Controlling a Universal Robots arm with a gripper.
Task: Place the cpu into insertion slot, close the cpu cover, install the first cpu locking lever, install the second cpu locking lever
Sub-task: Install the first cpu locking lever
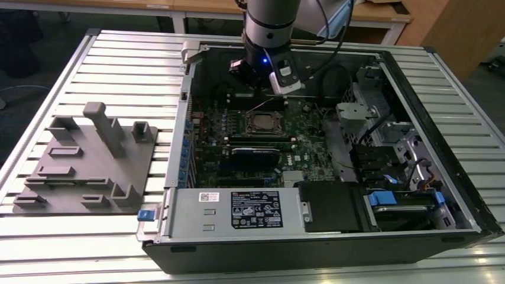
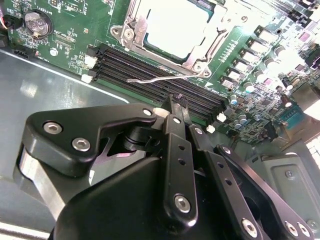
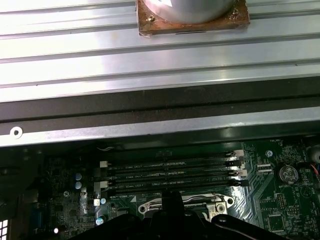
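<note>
**Gripper poised by the socket, chip seated**

- Open black tower computer case (image 1: 442, 177) lies on its side on a slatted metal table (image 1: 63, 248). The grey robot arm (image 1: 268, 23) reaches down into the case's far end.
- The cpu (image 2: 175, 25), a flat square chip with a pale silver top, sits in the insertion slot (image 1: 251, 123), a square metal-rimmed socket on the green circuit board (image 2: 75, 45).
- The cpu cover (image 2: 134, 31), a thin silvery frame plate with a square window, lies down over the chip's edges.
- One locking lever (image 2: 160, 78), a thin silver wire rod, sticks out from the socket corner across the long black memory slots (image 2: 145, 67). In the exterior view it shows as a fine slanted line between socket and arm.
- The black gripper (image 2: 178, 106) hangs just beside that lever, over the memory slots. Its fingertips are pressed together with nothing between them. Contact with the lever cannot be told.
- A round silver coin battery (image 3: 287, 173) sits on the board beyond the ends of the memory slots.
- A grey moulded fixture block (image 1: 87, 165) stands on the table at the exterior view's left, close beside the case.
</note>
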